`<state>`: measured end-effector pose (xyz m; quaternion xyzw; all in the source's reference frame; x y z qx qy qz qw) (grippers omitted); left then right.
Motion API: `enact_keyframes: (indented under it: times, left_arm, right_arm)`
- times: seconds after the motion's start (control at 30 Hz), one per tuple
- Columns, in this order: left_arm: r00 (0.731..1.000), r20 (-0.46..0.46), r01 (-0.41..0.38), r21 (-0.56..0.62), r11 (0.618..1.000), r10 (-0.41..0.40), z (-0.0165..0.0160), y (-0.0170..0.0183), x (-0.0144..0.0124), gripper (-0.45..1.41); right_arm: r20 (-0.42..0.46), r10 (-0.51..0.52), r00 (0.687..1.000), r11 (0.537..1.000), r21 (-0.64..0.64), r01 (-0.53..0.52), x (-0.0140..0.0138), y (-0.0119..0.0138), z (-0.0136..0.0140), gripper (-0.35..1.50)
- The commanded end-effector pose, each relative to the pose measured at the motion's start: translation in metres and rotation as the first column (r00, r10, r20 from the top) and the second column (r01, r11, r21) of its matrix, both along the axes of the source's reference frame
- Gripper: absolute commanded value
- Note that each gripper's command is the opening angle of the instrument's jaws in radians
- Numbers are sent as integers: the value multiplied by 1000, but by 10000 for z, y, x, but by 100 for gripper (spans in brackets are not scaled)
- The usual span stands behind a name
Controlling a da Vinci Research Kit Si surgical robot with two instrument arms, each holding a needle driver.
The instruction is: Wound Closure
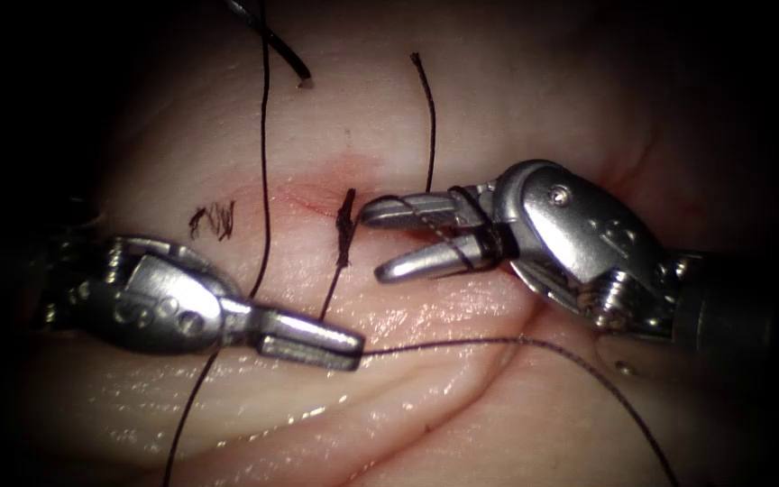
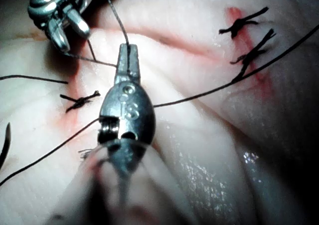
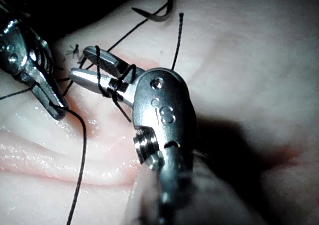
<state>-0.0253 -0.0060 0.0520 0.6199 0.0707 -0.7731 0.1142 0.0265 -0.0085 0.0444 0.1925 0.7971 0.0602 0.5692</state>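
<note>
The tissue [image 1: 462, 117] is lying across the endoscope view, its cut [image 1: 317, 203] running through the reddened band near the centre. The right tool [image 1: 388, 240] is coming in from three o'clock with its jaws standing apart, gripping nothing; thread [image 1: 432, 117] is lying wrapped round both jaws near their base, and the right wrist view is showing these dark turns plainly. The left tool [image 1: 317, 341] is reaching in from nine o'clock, jaws clenched on the thread, which is running off its tip toward four o'clock. A finished knot [image 1: 345, 221] is sitting on the cut just at nine o'clock of the right tool's tips. The needle [image 1: 274, 38] is lying free at twelve o'clock, out of the tissue and held by neither tool.

Judging by the wraps, a knot throw is in hand. The next move is calling for the open right jaws to take a thread end without shedding the turns round them, while the left tool is keeping its strand taut.
</note>
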Motion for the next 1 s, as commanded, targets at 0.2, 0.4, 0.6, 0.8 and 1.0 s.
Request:
enact_keyframes:
  times: [0.2,0.4,0.6,0.8,1.0]
  left_arm:
    - [997,-48,61,-46,997,-63,22,12,-12,-45]
    - [991,-78,99,-78,992,-105,29,17,-18,-45]
    - [992,-74,99,-91,991,-106,26,15,-23,-45]
    - [992,-69,95,-97,991,-102,17,3,-28,-45]
    - [994,-65,81,-115,990,-89,9,-9,-30,-45]
  right_arm:
    - [-10,5,1000,1000,16,-5,8,-1,3,24]
    - [8,30,1000,998,62,-31,10,-4,3,83]
    - [66,79,995,992,91,-85,10,-6,7,108]
    - [130,130,983,984,105,-144,5,0,13,118]
    - [167,195,967,967,132,-218,-2,13,20,118]
